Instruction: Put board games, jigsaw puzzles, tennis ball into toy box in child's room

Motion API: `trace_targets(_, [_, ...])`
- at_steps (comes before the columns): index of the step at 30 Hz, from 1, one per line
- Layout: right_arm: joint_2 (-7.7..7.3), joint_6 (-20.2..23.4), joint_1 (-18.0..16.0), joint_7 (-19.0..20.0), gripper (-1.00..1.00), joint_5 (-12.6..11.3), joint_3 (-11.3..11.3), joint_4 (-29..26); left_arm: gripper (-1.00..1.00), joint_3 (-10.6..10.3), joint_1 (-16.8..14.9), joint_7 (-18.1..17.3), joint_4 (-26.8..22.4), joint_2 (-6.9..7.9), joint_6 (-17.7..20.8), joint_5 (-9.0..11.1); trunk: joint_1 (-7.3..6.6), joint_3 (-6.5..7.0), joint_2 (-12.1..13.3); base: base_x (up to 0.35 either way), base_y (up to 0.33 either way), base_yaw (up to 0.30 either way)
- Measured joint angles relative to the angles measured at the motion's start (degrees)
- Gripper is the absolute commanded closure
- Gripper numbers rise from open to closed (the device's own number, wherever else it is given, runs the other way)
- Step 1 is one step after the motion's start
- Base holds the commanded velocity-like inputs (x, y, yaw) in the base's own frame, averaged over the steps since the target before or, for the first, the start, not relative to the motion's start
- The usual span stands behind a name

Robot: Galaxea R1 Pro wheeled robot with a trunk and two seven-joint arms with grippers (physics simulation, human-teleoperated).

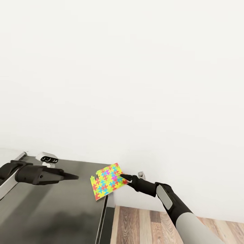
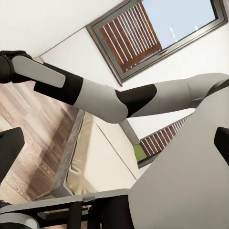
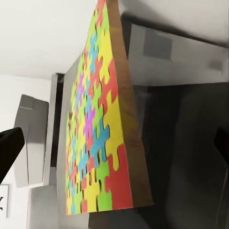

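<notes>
One jigsaw puzzle (image 1: 107,181), a thin sheet of red, yellow, green and blue pieces, stands tilted at the right edge of the dark grey table (image 1: 51,210). My right gripper (image 1: 122,176) reaches it from the right, fingertips at its edge. In the right wrist view the jigsaw puzzle (image 3: 95,129) is at a slant between the two wide-apart fingers (image 3: 9,150), and neither visibly touches it. My left gripper (image 1: 76,176) hovers open over the table, left of the puzzle and holding nothing. The bed (image 2: 102,157), beige mattress on a grey frame, lies behind my right arm.
A small white and black camera (image 1: 49,158) sits on my left gripper. Wooden floor (image 1: 152,223) lies to the right of the table. A window with slats (image 2: 143,33) is on the far wall beyond the bed.
</notes>
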Motion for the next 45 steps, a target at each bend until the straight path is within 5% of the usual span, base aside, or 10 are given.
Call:
trace_targets(7, [0.0, 0.0, 0.02, 0.0, -1.0, -0.01, 0.01, 0.0, -1.0, 0.0, 0.0, 0.01, -0.01, -0.01, -0.01, -0.05, 0.01, 0.0, 0.0, 0.015, -0.031, 0.0])
trace_targets(8, [0.0, 0.0, 0.01, 0.0, 1.0, -0.02, 0.01, 0.0, -1.0, 0.0, -0.01, 0.01, -0.01, 0.01, 0.0, -0.05, 0.01, 0.0, 0.0, 0.003, -0.005, 0.0])
trace_targets(36, [0.0, 0.05, 0.02, -0.01, 1.0, -0.04, 0.18, 0.0, -1.0, 0.0, -0.01, 0.01, 0.07, 0.01, -0.09, 0.01, 0.01, 0.0, 0.0, 0.0, 0.0, 0.0])
trace_targets(45, [-0.05, 0.06, 0.04, 0.18, 1.0, -0.08, 0.15, 0.0, -1.0, 0.0, -0.01, 0.08, 0.08, -0.05, -0.09, -0.06, -1.96, 1.61, 3.6, 0.0, 0.0, 0.0])
